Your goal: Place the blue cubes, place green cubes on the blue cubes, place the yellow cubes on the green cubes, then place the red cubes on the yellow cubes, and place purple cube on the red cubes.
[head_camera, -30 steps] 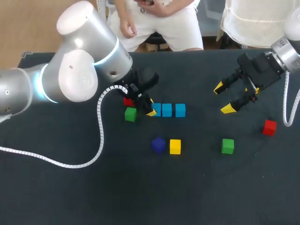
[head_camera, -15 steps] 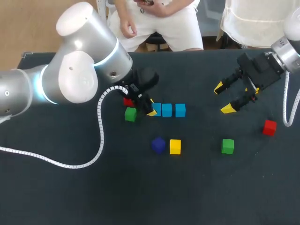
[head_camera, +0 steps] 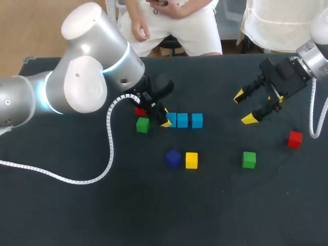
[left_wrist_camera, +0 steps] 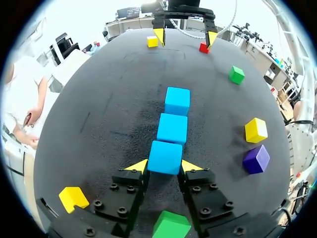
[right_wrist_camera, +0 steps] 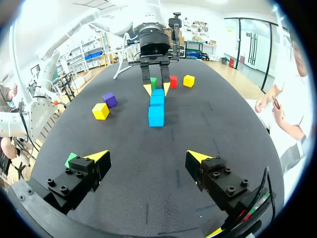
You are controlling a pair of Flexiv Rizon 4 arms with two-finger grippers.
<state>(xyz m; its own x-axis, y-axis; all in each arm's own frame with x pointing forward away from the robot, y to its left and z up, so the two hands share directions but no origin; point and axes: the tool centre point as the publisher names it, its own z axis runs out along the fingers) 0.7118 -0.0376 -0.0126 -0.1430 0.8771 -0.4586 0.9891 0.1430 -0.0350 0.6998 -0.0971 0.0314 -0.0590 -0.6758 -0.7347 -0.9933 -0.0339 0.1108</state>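
Three blue cubes [left_wrist_camera: 172,128] lie in a row on the table [head_camera: 154,215], close together. The row runs straight out ahead of my left gripper [left_wrist_camera: 165,166]. Its two fingers touch the nearest cube [left_wrist_camera: 165,153] from both sides, so it is holding that one. The cube sits flat on the table.

Under this gripper, a bit behind its fingers, lies a green cube [left_wrist_camera: 171,225]. A small red cube [head_camera: 139,110] peeks out beside it, mostly hidden by my arm. Off to one side of the gripper are a purple cube [left_wrist_camera: 256,159] and a yellow cube [left_wrist_camera: 256,130], just next to each other.

My right gripper [head_camera: 244,107] hangs past the far end of the row, well apart from it. Its fingers are spread wide with nothing between them. Another green cube [head_camera: 249,159] lies near it, and another red cube [head_camera: 294,139] lies on its outer side.
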